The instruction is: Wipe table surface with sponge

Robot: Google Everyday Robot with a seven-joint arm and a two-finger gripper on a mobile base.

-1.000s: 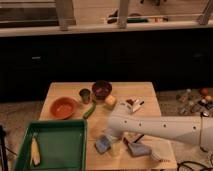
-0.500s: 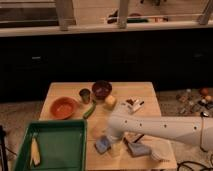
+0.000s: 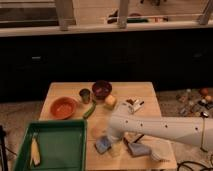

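Gripper [image 3: 113,139] sits low over the near part of the table surface [image 3: 150,92], at the end of a thick white arm [image 3: 160,129] that reaches in from the right. Whether it is open or closed cannot be told, nor whether it has hold of anything. The sponge [image 3: 103,145] lies flat on the wood just to the left of the gripper, close enough that contact cannot be ruled in or out.

To the right of the gripper, near the table's front edge, lies a greyish-blue block with a white part [image 3: 140,149]. Farther back and to the right is a small dark-and-white packet [image 3: 134,104]. A pale yellow chunk [image 3: 110,101] sits beyond the arm, and just behind it stands a dark red bowl [image 3: 102,90] with a small cup [image 3: 85,95] to its left. A long green vegetable [image 3: 89,111] lies between the cup and the sponge. An orange bowl [image 3: 63,107] is at the far left. A green tray [image 3: 75,150] overlaps the near left corner and holds one pale yellow item [image 3: 34,152].
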